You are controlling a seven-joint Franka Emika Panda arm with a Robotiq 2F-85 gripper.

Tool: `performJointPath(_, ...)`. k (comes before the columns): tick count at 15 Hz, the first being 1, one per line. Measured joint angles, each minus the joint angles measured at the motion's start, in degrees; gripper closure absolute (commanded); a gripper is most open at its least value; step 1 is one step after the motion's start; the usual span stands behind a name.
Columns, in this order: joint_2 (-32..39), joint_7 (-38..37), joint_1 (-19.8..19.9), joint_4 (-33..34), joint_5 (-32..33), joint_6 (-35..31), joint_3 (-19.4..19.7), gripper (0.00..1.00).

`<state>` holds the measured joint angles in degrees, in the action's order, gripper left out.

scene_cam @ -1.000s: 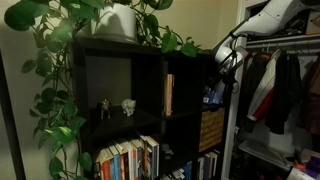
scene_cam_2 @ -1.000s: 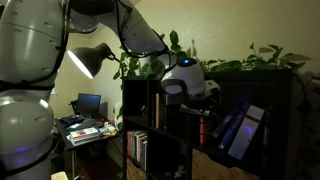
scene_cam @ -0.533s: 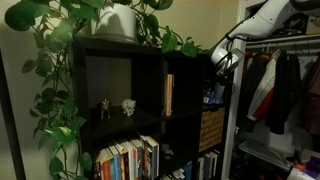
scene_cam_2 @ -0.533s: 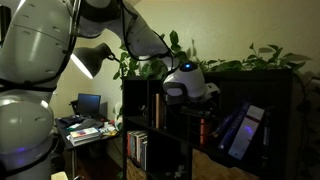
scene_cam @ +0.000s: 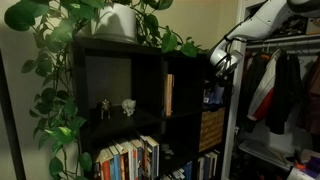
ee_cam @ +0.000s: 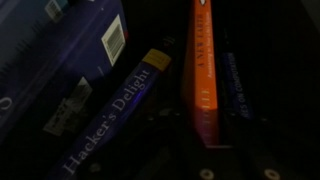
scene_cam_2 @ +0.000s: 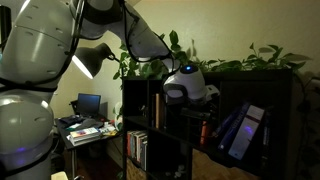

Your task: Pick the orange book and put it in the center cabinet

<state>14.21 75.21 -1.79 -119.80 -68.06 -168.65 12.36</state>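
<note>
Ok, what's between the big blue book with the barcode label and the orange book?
In the wrist view, a dark book titled Hacker's Delight leans diagonally between the big blue book and the orange book.

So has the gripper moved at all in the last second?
Yes, slightly. In an exterior view the gripper has shifted a little beside the black bookshelf, by its upper right corner, since a second ago.

White arm (scene_cam_2: 140, 35) outstretched, end effector (scene_cam: 222, 65) in shadow, jaw state unclear.
</note>
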Motion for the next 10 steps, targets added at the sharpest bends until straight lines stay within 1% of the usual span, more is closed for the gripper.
performJointPath(2, -0.11, -0.04, -0.01, -0.17, 0.2, 0.01, 0.09, 0.9)
performJointPath(6, -0.78, -0.99, -0.02, -1.16, 1.57, 0.02, 0.61, 0.9)
performJointPath(10, -3.44, -4.89, -0.06, -4.66, 5.92, 0.01, 2.04, 0.91)
